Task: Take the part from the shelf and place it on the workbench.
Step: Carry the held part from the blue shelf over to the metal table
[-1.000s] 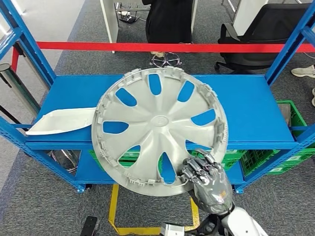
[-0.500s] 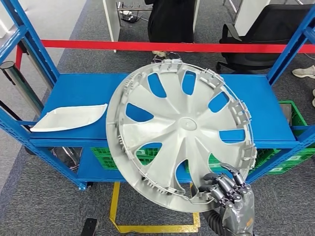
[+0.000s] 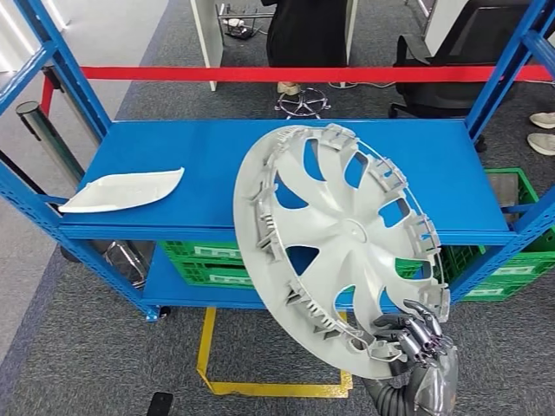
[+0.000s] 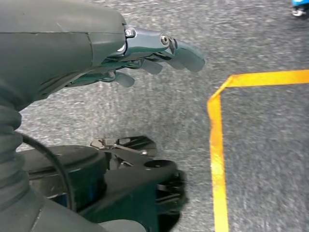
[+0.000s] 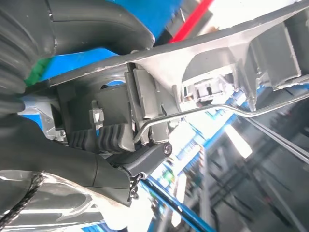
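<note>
Right hand (image 3: 419, 351) is gripping the silver wheel cover (image 3: 337, 247) by its lower rim, fingers (image 3: 409, 334) clamped over the edge; right wrist view is showing them wrapped round the rim clips and wire ring. Cover is hanging tilted in the air in front of the blue shelf (image 3: 216, 160), not touching it. White trim piece (image 3: 121, 191) is lying on the shelf's left end. Left hand (image 4: 120, 53) is hanging over the grey floor, fingers straight and slightly apart, holding nothing
</note>
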You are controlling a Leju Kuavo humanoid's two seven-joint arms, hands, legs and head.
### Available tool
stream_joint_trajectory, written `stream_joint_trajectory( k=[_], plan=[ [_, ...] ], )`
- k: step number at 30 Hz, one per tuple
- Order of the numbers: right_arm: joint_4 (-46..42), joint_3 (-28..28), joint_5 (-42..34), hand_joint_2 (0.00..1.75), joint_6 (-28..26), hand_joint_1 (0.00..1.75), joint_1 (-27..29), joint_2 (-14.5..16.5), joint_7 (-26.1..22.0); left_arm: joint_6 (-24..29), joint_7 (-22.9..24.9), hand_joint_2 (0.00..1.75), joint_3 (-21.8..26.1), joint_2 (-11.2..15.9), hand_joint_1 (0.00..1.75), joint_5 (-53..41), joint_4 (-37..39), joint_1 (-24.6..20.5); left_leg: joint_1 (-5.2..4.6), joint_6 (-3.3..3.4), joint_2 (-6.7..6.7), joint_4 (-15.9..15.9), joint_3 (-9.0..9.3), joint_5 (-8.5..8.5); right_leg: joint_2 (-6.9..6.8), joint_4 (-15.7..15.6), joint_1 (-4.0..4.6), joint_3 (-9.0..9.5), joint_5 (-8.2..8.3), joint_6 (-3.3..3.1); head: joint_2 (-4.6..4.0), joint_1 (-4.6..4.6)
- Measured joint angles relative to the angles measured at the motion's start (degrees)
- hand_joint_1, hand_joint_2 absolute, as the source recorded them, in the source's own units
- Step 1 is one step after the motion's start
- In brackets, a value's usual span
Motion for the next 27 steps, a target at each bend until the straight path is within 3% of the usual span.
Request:
stream_joint_trajectory(
  k=[2,4,6,7,9,11,12,13,14,15,16,18,19,21,22,23,25,26,27],
  plan=[
    [0.9,-0.1,-1.1,1.75,0.0,1.75,0.3,0.2,0.1,0.3,0.2,1.75,0.0,0.0,0.0,-0.1,0.0,-0.1,-0.36,0.6,1.9,-8.2,5.32,1.48,-0.91,0.1,0.16,-0.45,0.47,0.24,0.0,0.02],
    [2.1,0.0,-1.6,1.75,0.0,1.75,0.3,0.4,-0.1,0.7,0.3,1.75,0.0,0.0,0.0,-0.2,0.0,-0.2,-0.9,1.26,3.07,-12.8,7.63,1.32,-2.01,0.1,0.23,-0.54,1.02,0.83,0.0,0.03],
    [3.4,0.0,-1.8,1.75,0.0,1.75,0.2,0.8,-0.4,1.1,0.3,1.75,0.0,-0.1,0.0,-0.2,0.0,-0.2,-1.04,1.98,2.27,-13.4,7.27,2.08,-2.92,-0.1,0.13,-0.56,1.43,1.54,0.0,0.0],
    [4.0,0.0,-1.9,1.75,0.0,1.75,0.2,1.0,-0.6,1.3,0.3,1.75,0.0,-0.1,0.0,-0.3,0.0,-0.1,-0.96,2.33,1.8,-13.7,6.94,2.67,-2.48,0.1,0.06,-0.72,0.93,1.87,0.0,-0.02],
    [4.9,0.0,-2.0,1.75,0.0,1.75,0.1,1.3,-0.7,1.5,0.3,1.75,0.0,-0.2,0.0,-0.3,0.0,0.1,-0.71,3.03,0.98,-14.1,5.9,4.04,-0.3,3.0,-0.03,-1.87,-2.65,2.28,0.0,0.06],
    [5.9,-0.1,-2.0,1.75,0.0,1.75,0.0,1.4,-0.7,1.8,0.2,1.75,0.1,-0.3,0.0,-0.2,0.0,0.0,-0.82,3.39,-0.01,-14.0,4.26,5.24,1.5,9.9,-0.01,-3.81,-7.86,2.38,0.0,0.08],
    [6.4,-0.1,-2.1,1.75,0.0,1.75,-0.2,1.4,-0.7,1.9,0.2,1.75,0.1,-0.4,0.0,-0.1,0.0,0.1,-0.88,3.41,-0.55,-13.9,3.39,5.85,1.75,13.1,0.03,-4.39,-9.32,2.4,0.0,0.07],
    [7.0,-0.1,-2.1,1.75,0.0,1.75,-0.4,1.4,-0.8,2.1,0.2,1.75,0.2,-0.4,0.0,0.1,0.0,0.1,-0.92,3.37,-1.12,-13.7,2.51,6.44,1.87,14.8,0.08,-4.28,-9.43,2.36,0.0,0.05],
    [7.5,-0.1,-2.2,1.75,0.0,1.75,-0.6,1.5,-0.9,2.2,0.2,1.75,0.3,-0.4,0.0,0.4,0.0,0.1,-0.93,3.28,-1.69,-13.5,1.64,6.99,1.96,14.4,0.11,-3.23,-8.29,2.28,0.0,0.06],
    [7.9,-0.2,-2.4,1.75,0.0,1.75,-0.9,1.7,-1.0,2.4,0.2,1.75,0.5,-0.4,0.0,0.7,0.0,0.1,-0.93,3.14,-2.33,-13.3,0.8,7.49,2.26,11.9,0.1,-1.17,-6.46,2.13,0.0,0.06],
    [8.2,-0.2,-2.5,1.75,0.0,1.75,-1.1,1.9,-1.1,2.5,0.2,1.75,0.7,-0.5,0.0,0.9,0.0,0.1,-0.9,2.96,-2.98,-13.0,0.09,7.97,3.24,8.0,0.08,1.57,-5.06,1.89,0.0,0.06],
    [8.8,-0.3,-2.6,1.75,0.0,1.75,-1.6,2.2,-1.3,2.7,0.2,1.75,1.0,-0.6,0.0,1.1,0.0,0.0,-0.98,2.49,-4.3,-12.3,-1.11,8.96,5.56,0.2,-0.05,6.7,-4.44,1.46,0.0,0.01],
    [9.0,-0.4,-2.7,1.75,0.0,1.75,-1.8,2.4,-1.4,2.7,0.2,1.75,1.1,-0.6,0.0,1.1,0.0,0.0,-0.99,2.24,-4.88,-12.1,-1.5,9.49,6.25,-1.9,-0.05,7.81,-4.9,1.32,0.0,0.0],
    [9.5,-0.4,-2.7,1.75,0.0,1.75,-1.9,2.6,-1.5,2.8,0.1,1.75,1.3,-0.6,0.0,1.1,0.0,0.1,-0.93,1.67,-6.11,-12.0,-2.15,10.48,5.38,-2.5,0.04,7.59,-4.91,1.01,0.0,-0.01],
    [9.8,-0.5,-2.7,1.75,0.0,1.75,-2.0,2.7,-1.6,2.9,0.1,1.75,1.4,-0.6,0.0,1.2,0.0,0.3,-0.93,1.36,-6.0,-11.8,-2.5,10.27,4.58,-2.5,-0.01,7.1,-4.59,0.66,0.0,-0.02],
    [10.0,-0.6,-2.7,1.75,0.0,1.75,-2.1,2.9,-1.6,2.9,0.1,1.75,1.5,-0.6,0.0,1.3,0.0,0.4,-0.93,1.04,-5.25,-10.9,-2.96,8.99,3.72,-2.5,-0.06,6.67,-4.16,0.18,0.0,-0.19],
    [10.3,-0.8,-2.7,1.75,0.0,1.75,-2.2,3.2,-1.6,2.8,0.0,1.75,1.8,-0.7,0.0,1.9,0.0,0.5,-0.76,0.37,-2.58,-6.2,-4.18,3.63,1.99,-2.5,-0.1,5.62,-3.17,-0.5,0.0,-0.53],
    [10.4,-1.0,-2.7,1.75,0.0,1.75,-2.3,3.2,-1.6,2.7,-0.2,1.75,2.1,-0.7,0.0,2.4,0.0,0.5,-0.52,0.01,-1.59,-2.4,-4.85,0.71,1.13,-2.4,-0.04,5.03,-2.68,-0.61,0.0,-0.68],
    [10.5,-1.2,-2.6,1.75,0.0,1.75,-2.4,3.2,-1.7,2.4,-0.5,1.75,2.4,-0.8,0.0,3.0,0.0,0.4,-0.23,-0.32,-1.08,1.2,-5.3,-1.07,0.22,-2.3,0.0,4.53,-2.23,-0.55,0.0,-0.69]
  ],
)
